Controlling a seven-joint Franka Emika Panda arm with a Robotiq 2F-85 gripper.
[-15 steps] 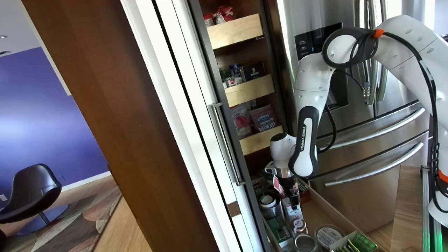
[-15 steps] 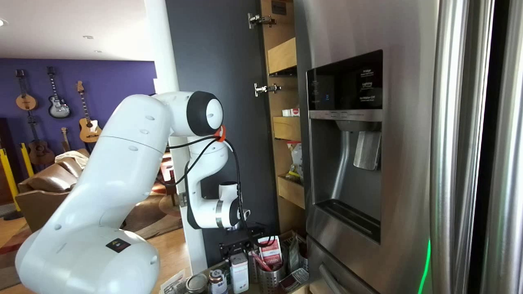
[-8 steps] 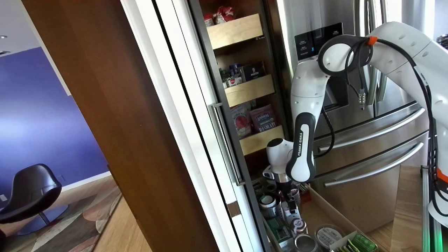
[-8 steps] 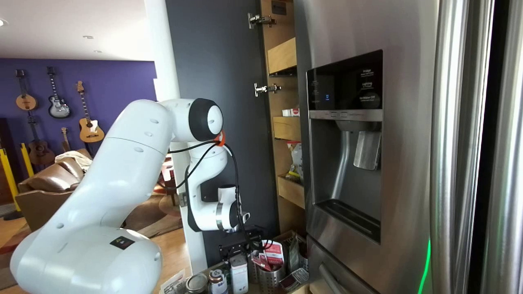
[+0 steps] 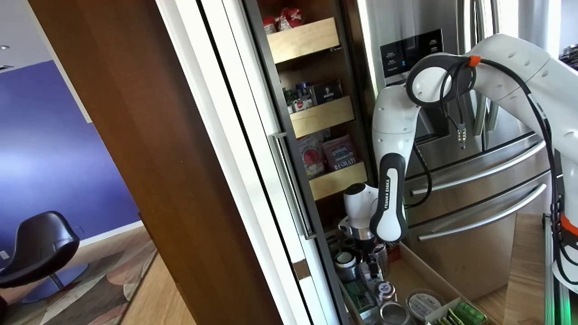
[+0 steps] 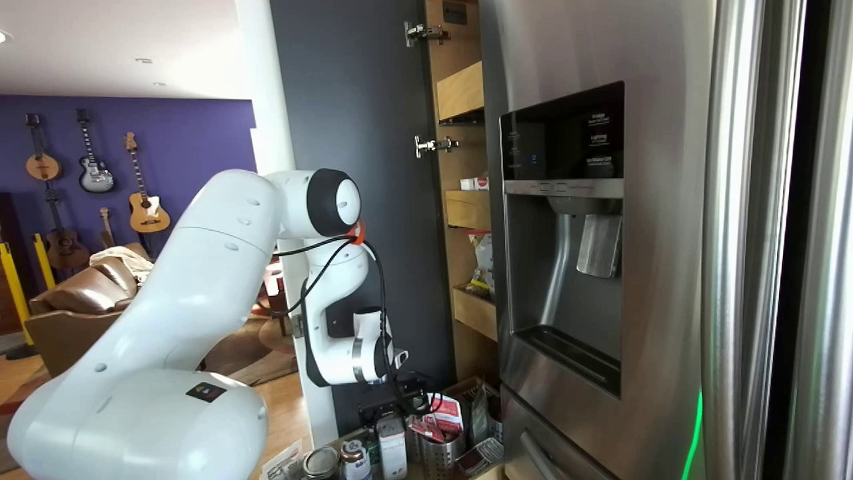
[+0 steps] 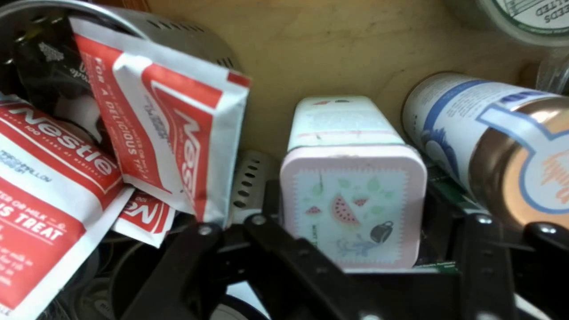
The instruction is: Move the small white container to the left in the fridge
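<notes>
The small white container (image 7: 346, 218) is a squarish tin with a pink-edged lid printed with watermelon slices. It stands upright in a pull-out wooden drawer (image 5: 435, 273) and also shows in an exterior view (image 6: 393, 448). My gripper (image 7: 357, 212) points down with one finger on each side of the tin. The left finger lies close against it; a dark gap shows at the right finger. In both exterior views the gripper (image 5: 373, 268) (image 6: 392, 412) is at the tin's top. The steel fridge (image 6: 660, 267) stands closed beside the drawer, and no fridge interior shows.
Red-and-white Nestle packets (image 7: 186, 146) lean from a perforated metal bin (image 6: 443, 460) left of the tin. A brown-topped jar (image 7: 466, 129) stands close on the right. A round white top (image 5: 345, 258) shows nearby. The open dark cabinet door (image 6: 363, 133) rises beside the arm.
The arm has moved down and the gripper has sunk lower around the tin. The red-and-white packet beside it has tilted and shifted. The tin stays in about the same place.
</notes>
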